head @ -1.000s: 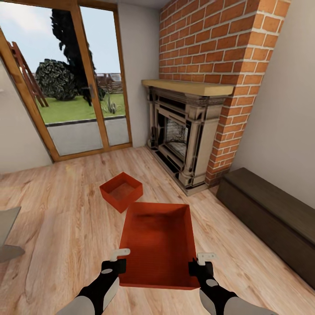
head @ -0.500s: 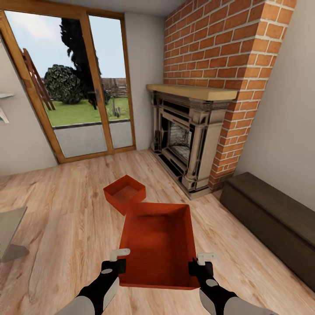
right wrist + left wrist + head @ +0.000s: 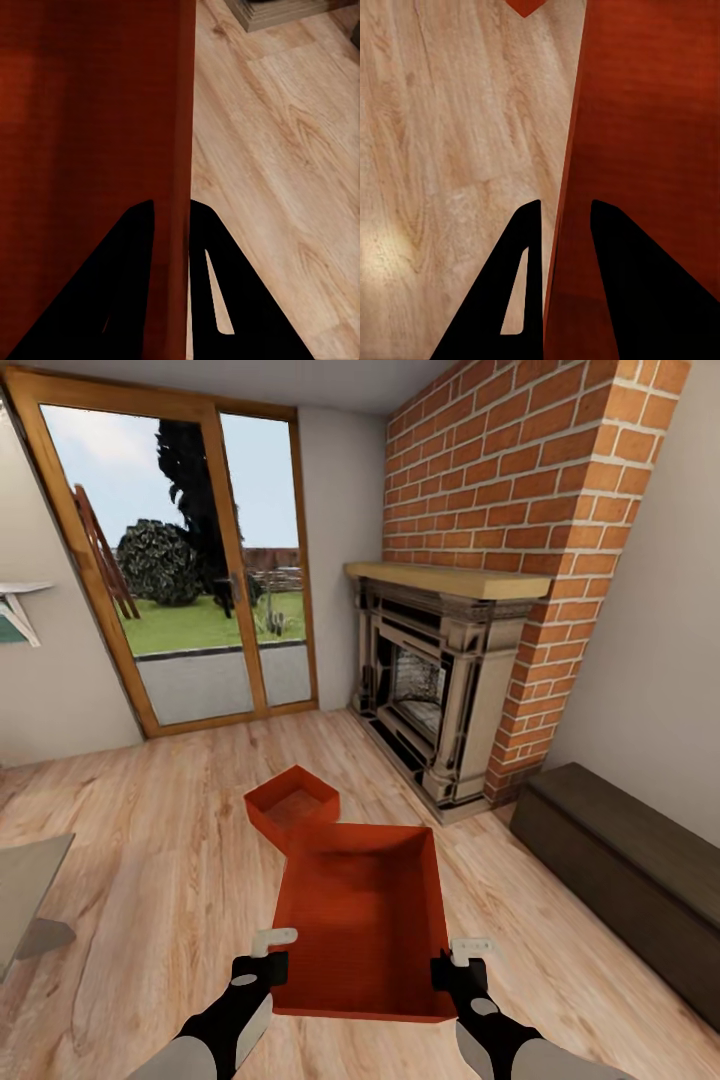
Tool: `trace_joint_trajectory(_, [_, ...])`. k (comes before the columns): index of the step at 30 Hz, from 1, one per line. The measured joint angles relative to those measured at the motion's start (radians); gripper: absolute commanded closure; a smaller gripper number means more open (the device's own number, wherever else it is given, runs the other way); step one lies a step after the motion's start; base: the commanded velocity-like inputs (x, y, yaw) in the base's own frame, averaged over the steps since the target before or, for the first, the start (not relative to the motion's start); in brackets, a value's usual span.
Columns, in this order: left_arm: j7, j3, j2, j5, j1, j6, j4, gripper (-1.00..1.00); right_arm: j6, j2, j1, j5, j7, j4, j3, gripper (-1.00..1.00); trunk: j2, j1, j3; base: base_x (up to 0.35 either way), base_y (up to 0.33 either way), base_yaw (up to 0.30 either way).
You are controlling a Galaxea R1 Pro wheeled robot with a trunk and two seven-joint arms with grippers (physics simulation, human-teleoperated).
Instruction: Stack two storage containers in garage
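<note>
The nearer storage container (image 3: 362, 920) is being carried in front of the robot above the wood plank floor (image 3: 150, 860), hanging level between both arms. The left end effector (image 3: 268, 956) is clamping the container's left wall, one finger (image 3: 521, 300) outside and the other inside, and the right end effector (image 3: 455, 961) is pinching the right wall in the same way. In the right wrist view the thin wall (image 3: 180, 187) is sitting squarely between the two dark fingers (image 3: 210, 300).

The second storage container (image 3: 291, 802) is lying on the floor just beyond the held one, whose far rim is now covering its near corner; a second ago it was covering less of it. The whole scene is sliding: the fireplace (image 3: 430, 690), brick column (image 3: 530, 510) and glass doors (image 3: 190, 570) are sitting further right and lower than before, so the camera is moving while the grip stays unchanged. A dark low bench (image 3: 620, 870) is standing along the right wall.
</note>
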Motion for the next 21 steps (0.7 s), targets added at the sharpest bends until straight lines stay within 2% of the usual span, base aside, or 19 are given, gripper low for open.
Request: trace_joint_trajectory(21, [0.0, 0.001, 0.0, 0.0, 0.0, 0.0, 0.0, 1.0, 0.0, 0.0, 0.0, -0.001, 0.0, 0.0, 0.001, 1.0, 0.0, 0.0, 0.033, 0.0, 0.0, 0.077])
